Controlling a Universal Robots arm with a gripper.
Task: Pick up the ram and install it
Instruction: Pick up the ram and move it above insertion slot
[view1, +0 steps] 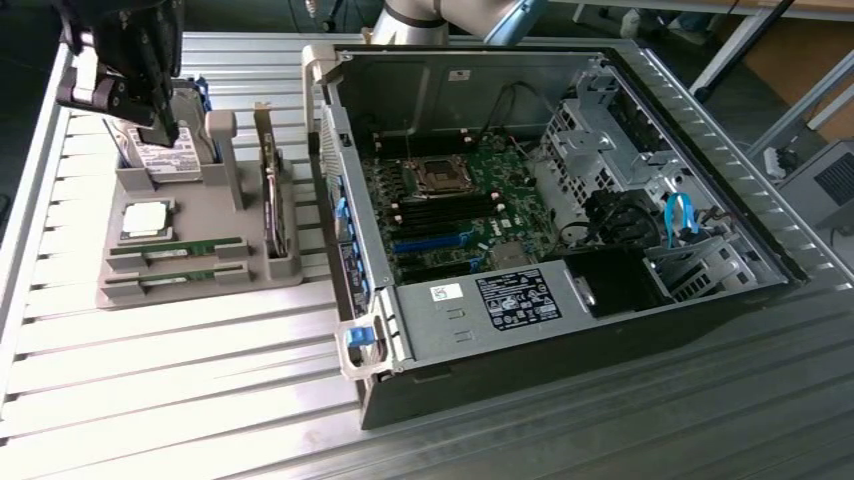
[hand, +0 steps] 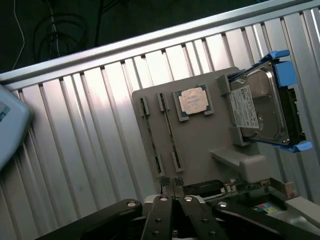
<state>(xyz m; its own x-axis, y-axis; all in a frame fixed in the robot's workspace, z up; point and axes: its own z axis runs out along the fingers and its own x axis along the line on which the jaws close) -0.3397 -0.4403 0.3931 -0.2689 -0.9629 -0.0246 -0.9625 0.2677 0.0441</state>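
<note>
The gripper (view1: 158, 128), fingers pressed together on nothing, is held above the ram side, away from the hard drive (view1: 171, 162) at one end of the holder (view1: 200, 215); the ram (view1: 176, 246) is seated along the opposite edge, long axis parallel to it.

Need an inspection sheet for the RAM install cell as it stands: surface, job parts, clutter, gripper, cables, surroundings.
Surface: ribbed metal table carrying a grey fixture tray and an open computer case.
Job's things: two ram sticks lying in their tray slots, not picked up; motherboard exposed inside the case.
Clutter: processor chip flat on the tray; hard drive in a blue bracket standing at the tray's end.
Grippers: gripper shut, nothing held, above the tray.
Cables: blue cable and black wiring inside the case.
Surroundings: floor and furniture legs past the table edge; nothing intruding seen.
</note>
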